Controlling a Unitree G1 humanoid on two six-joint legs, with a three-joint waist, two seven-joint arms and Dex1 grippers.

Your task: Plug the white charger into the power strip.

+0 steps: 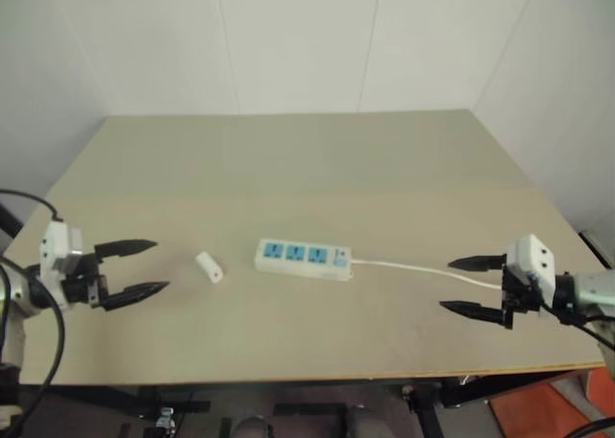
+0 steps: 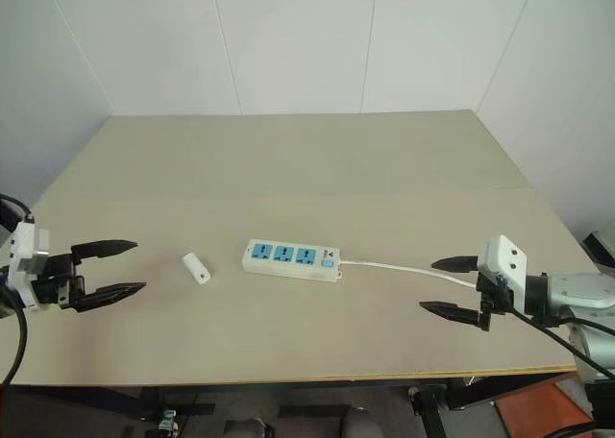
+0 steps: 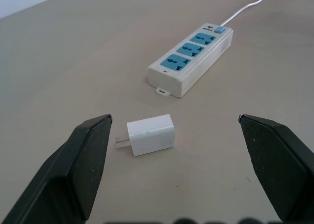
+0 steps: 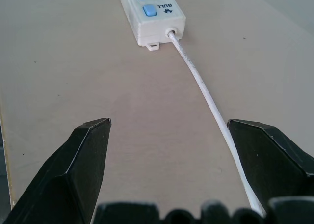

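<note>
The white charger (image 1: 209,266) lies on its side on the table, left of the power strip (image 1: 304,258); in the left wrist view the white charger (image 3: 149,134) shows two metal prongs at one end. The power strip (image 3: 191,60) has three blue socket faces and a blue switch at its cord end. My left gripper (image 1: 149,268) hovers open to the left of the charger, a short gap away, holding nothing. At the right, my right gripper (image 1: 459,285) stands open and empty over the white cord (image 1: 423,268), well clear of the strip (image 4: 149,12).
The beige table (image 1: 317,159) carries nothing else. Its front edge runs just below both grippers. White walls close the scene behind and at both sides. The cord (image 4: 212,108) trails from the strip to the table's right side.
</note>
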